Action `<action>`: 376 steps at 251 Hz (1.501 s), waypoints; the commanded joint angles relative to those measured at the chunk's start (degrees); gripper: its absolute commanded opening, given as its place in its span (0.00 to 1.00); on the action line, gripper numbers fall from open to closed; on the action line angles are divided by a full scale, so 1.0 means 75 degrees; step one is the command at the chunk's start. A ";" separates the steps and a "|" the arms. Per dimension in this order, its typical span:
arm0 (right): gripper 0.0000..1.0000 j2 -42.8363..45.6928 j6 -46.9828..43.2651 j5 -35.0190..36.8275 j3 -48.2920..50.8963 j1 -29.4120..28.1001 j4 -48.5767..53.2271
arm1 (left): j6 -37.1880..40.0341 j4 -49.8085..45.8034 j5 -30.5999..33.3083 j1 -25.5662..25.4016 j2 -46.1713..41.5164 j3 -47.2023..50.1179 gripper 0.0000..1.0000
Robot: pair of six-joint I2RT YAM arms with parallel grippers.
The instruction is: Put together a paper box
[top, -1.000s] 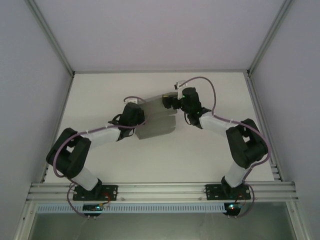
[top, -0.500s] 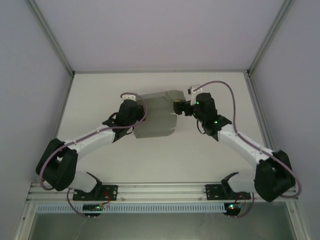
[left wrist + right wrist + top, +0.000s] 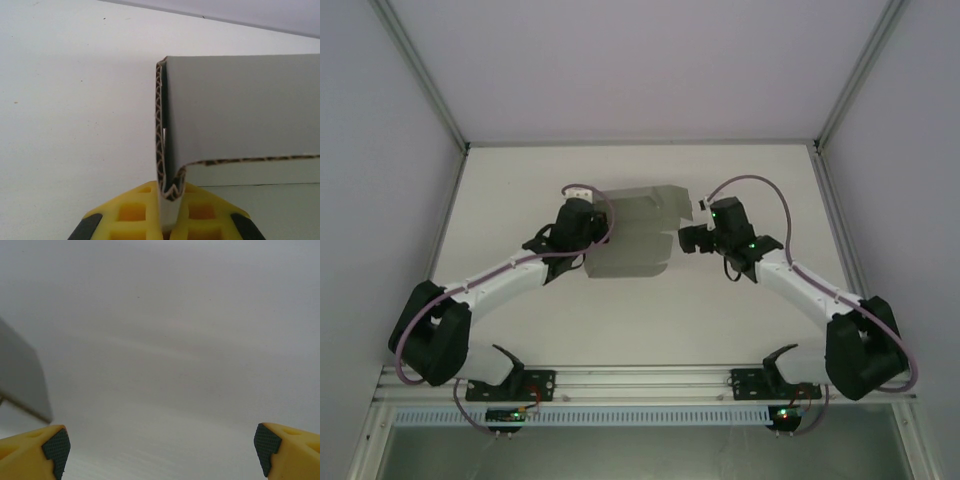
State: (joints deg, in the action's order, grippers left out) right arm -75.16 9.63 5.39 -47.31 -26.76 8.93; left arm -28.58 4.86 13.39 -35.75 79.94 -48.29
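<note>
Cardboard pinched on the left, right hand wide

From the top camera I see the plain grey paper box (image 3: 634, 236), a partly folded sheet of corrugated cardboard, over the middle of the white tabletop (image 3: 650, 320) between my two arms. The left hand (image 3: 592, 232) sits at the sheet's left edge. On the left wrist camera, that hand (image 3: 170, 212) is clamped tight on a doubled fold of the cardboard (image 3: 240, 105), with its yellow fingers (image 3: 132, 210) pressed against both sides. One panel stands upright from the grip and another bends off to the right. The right hand (image 3: 686, 238) sits just beside the sheet's right edge, apart from it. Its wrist camera shows the hand (image 3: 162, 450) spread wide and holding nothing, with a grey corner of the box (image 3: 22, 375) to its left.
</note>
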 commanded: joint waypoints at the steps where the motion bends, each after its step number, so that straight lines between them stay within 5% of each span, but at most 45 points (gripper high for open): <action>1: 0.97 -0.0274 -0.0205 0.0022 -0.0489 0.0065 -0.0540 | 0.0189 -0.0051 -0.0164 -0.0015 -0.0228 -0.0173 0.00; 165: 0.97 -0.1614 -0.1733 -0.0478 -0.1636 -0.0676 -0.0948 | 0.0439 -0.0262 -0.0155 -0.0029 -0.0037 -0.0305 0.00; 253: 0.97 -0.2503 -0.0832 0.2934 -0.1852 -0.1831 -0.2285 | -0.0071 -0.0446 -0.0163 -0.0047 0.0024 -0.0444 0.00; 328: 0.99 -0.1326 -0.0768 0.2055 -0.1288 -0.1680 -0.1432 | -0.0083 -0.0355 0.0074 -0.0037 -0.0240 -0.0104 0.00; 376: 0.99 0.0117 -0.0590 -0.0003 -0.0478 -0.1112 -0.0681 | 0.0069 -0.0446 -0.0043 -0.0017 -0.0194 -0.0034 0.00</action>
State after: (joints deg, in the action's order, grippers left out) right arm -80.51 3.03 16.40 -54.52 -37.76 -1.30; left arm -28.56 0.64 14.20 -35.75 79.88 -49.30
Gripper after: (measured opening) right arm 0.992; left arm 0.048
